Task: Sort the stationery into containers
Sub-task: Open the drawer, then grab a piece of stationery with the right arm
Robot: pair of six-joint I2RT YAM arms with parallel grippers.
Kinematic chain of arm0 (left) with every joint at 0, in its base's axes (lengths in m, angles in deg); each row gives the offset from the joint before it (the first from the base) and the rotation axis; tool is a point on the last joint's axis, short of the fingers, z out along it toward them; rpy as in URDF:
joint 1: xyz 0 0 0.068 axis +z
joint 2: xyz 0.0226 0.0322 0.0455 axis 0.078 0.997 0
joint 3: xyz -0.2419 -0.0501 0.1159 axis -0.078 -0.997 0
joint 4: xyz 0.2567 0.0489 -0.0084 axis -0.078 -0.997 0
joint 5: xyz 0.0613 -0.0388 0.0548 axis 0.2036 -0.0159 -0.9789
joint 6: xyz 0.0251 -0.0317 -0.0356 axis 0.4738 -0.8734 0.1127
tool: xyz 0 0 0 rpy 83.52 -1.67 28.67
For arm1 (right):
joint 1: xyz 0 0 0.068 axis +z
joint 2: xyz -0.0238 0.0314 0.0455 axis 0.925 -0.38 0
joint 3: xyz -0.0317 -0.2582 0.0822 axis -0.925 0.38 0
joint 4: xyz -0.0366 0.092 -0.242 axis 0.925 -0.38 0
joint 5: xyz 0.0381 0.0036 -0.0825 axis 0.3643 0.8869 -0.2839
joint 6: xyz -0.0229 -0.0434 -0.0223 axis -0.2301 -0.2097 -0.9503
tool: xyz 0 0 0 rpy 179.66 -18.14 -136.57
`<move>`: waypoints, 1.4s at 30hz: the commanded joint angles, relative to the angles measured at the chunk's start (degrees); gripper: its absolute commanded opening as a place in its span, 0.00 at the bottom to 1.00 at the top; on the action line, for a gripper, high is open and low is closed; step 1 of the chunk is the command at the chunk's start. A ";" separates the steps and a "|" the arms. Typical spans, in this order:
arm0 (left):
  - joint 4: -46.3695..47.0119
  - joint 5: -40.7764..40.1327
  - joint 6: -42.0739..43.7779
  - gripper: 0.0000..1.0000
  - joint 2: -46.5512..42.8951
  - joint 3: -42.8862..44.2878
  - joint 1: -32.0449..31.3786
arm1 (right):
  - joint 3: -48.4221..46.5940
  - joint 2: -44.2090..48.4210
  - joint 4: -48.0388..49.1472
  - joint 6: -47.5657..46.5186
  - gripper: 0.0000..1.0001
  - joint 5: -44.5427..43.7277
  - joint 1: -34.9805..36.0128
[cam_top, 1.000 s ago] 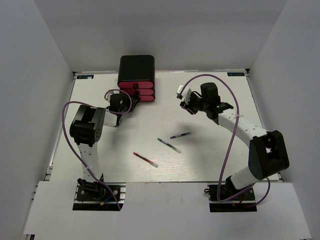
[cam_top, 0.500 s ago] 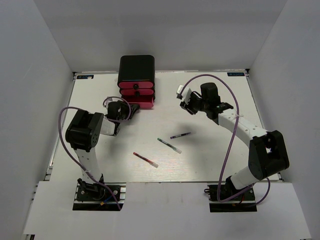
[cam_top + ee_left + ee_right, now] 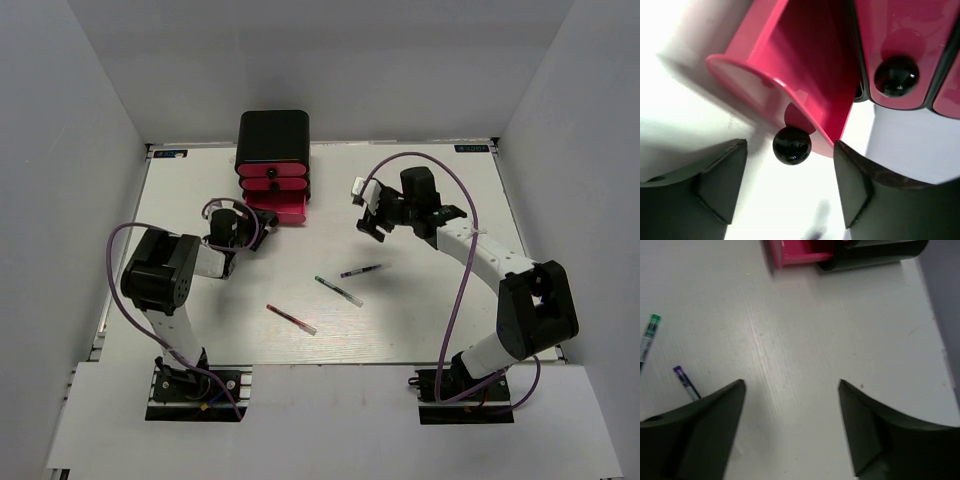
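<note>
Pink bottom drawer (image 3: 283, 208) sits further out than before, its knob (image 3: 791, 144) between my left pincer's (image 3: 790, 150) parted fingers (image 3: 715, 190). My right pincer (image 3: 791, 387) gapes empty.

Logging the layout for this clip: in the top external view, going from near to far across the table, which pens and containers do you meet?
red pen → green-tipped pen → purple-tipped pen → black drawer cabinet
</note>
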 commanded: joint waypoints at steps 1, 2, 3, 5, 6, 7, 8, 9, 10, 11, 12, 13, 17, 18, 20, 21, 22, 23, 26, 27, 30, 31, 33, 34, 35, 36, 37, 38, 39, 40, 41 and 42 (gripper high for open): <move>-4.01 -0.15 2.76 0.83 -4.37 0.23 -0.14 | 0.22 1.62 -4.50 -4.66 0.90 7.79 0.01; -4.53 -0.15 3.54 0.85 -4.90 0.23 -0.14 | 0.22 1.36 -4.78 -4.75 0.90 8.78 -0.08; -4.54 0.37 4.07 0.85 -5.95 0.23 -0.14 | -0.04 1.27 -7.48 -6.32 0.90 12.09 -0.08; -4.54 0.90 4.95 0.86 -7.35 -1.00 -0.14 | -0.30 1.18 -9.17 -7.29 0.90 14.39 -0.34; -5.15 0.90 5.82 0.86 -8.14 -1.87 -0.14 | -0.48 1.00 -10.13 -8.95 0.90 17.37 -0.43; -5.15 0.90 6.70 0.86 -9.11 -2.40 -0.14 | -0.66 0.92 -13.89 -9.93 0.90 18.62 0.00; -5.94 1.51 7.23 0.86 -9.99 -2.93 0.38 | -1.01 0.83 -15.58 -12.20 0.90 22.63 0.09; -7.08 1.52 7.76 0.86 -12.09 -3.54 0.39 | -1.18 0.30 -20.03 -16.31 0.90 24.06 0.09; -7.96 2.21 8.99 0.85 -13.24 -4.51 0.39 | -1.53 -0.40 -24.86 -18.61 0.90 25.30 0.36; -9.62 2.22 9.69 0.85 -14.47 -5.82 0.39 | -2.23 -0.66 -28.39 -22.81 0.90 26.00 0.62; -10.42 2.22 10.40 0.85 -17.18 -6.70 0.39 | -2.33 -1.54 -30.17 -23.90 0.90 28.19 0.62; -11.12 2.92 11.80 0.85 -18.68 -7.67 0.39 | -2.42 -2.76 -31.75 -24.69 0.90 28.47 1.49; -18.23 2.22 16.72 0.79 -27.12 -11.97 1.00 | -0.15 -3.57 -32.57 -24.36 0.80 26.28 4.31; -20.60 1.52 17.25 0.77 -28.88 -12.77 1.00 | 1.43 -3.39 -31.60 -22.18 0.71 25.14 5.44; -22.81 0.81 17.79 0.68 -34.41 -14.62 1.00 | 3.81 -2.95 -27.82 -17.60 0.62 23.03 8.25; -25.26 -1.01 17.79 0.64 -36.35 -14.62 1.00 | 5.65 -2.69 -25.03 -14.36 0.57 22.24 8.88; -26.67 -1.82 17.79 0.55 -38.11 -15.41 1.00 | 6.28 -2.34 -21.60 -10.59 0.54 19.71 10.54; -28.25 -2.61 17.79 0.49 -39.95 -15.94 0.48 | 6.89 -2.08 -18.09 -8.46 0.54 18.47 10.99; -34.23 -3.76 18.31 0.21 -46.81 -16.65 0.48 | 8.48 -2.07 -11.32 -1.87 0.54 13.89 12.74; -36.86 -3.76 18.31 0.17 -48.48 -17.43 0.48 | 8.74 -2.16 -10.68 0.67 0.54 12.32 13.01; -43.62 -3.76 18.31 0.17 -54.81 -19.36 0.48 | 10.23 -2.86 -6.39 4.28 0.55 6.35 14.42; -45.48 -3.76 17.62 0.32 -57.87 -19.37 0.48 | 10.50 -2.95 -5.67 4.82 0.55 4.41 14.68; -49.08 -3.76 16.04 0.39 -60.70 -19.90 0.48 | 11.29 -3.39 -2.25 6.93 0.55 2.47 15.30; -52.93 -3.76 15.07 0.42 -62.10 -20.42 0.48 | 10.95 -3.65 -2.06 7.90 0.57 1.85 15.47; -54.88 -3.76 13.84 0.45 -63.42 -20.42 0.48 | 10.77 -4.35 -1.80 8.08 0.57 0.88 15.74; -56.64 -3.76 11.13 0.46 -65.79 -20.42 0.48 | 10.59 -5.05 -2.14 8.34 0.57 0.79 16.26; -60.49 -4.28 9.19 0.47 -66.68 -20.42 0.48 | 10.24 -5.50 -1.02 8.69 0.57 0.87 16.44; -62.35 -4.28 7.00 0.48 -67.38 -20.42 0.48 | 10.24 -5.68 -1.87 8.87 0.57 0.61 16.62; -63.76 -3.76 3.58 0.48 -68.00 -20.42 0.48 | 10.15 -6.11 -1.80 9.22 0.57 0.52 16.97; -64.82 -3.76 1.98 0.49 -68.79 -20.42 0.48 | 9.80 -7.07 -1.71 9.57 0.57 0.52 17.14; -67.18 -2.28 0.31 0.49 -68.80 -20.42 0.48 | 9.71 -7.34 -1.79 10.01 0.57 0.52 17.32; -68.34 -1.74 -0.92 0.51 -68.80 -20.42 0.48 | 9.63 -7.69 -1.71 10.36 0.57 0.26 17.58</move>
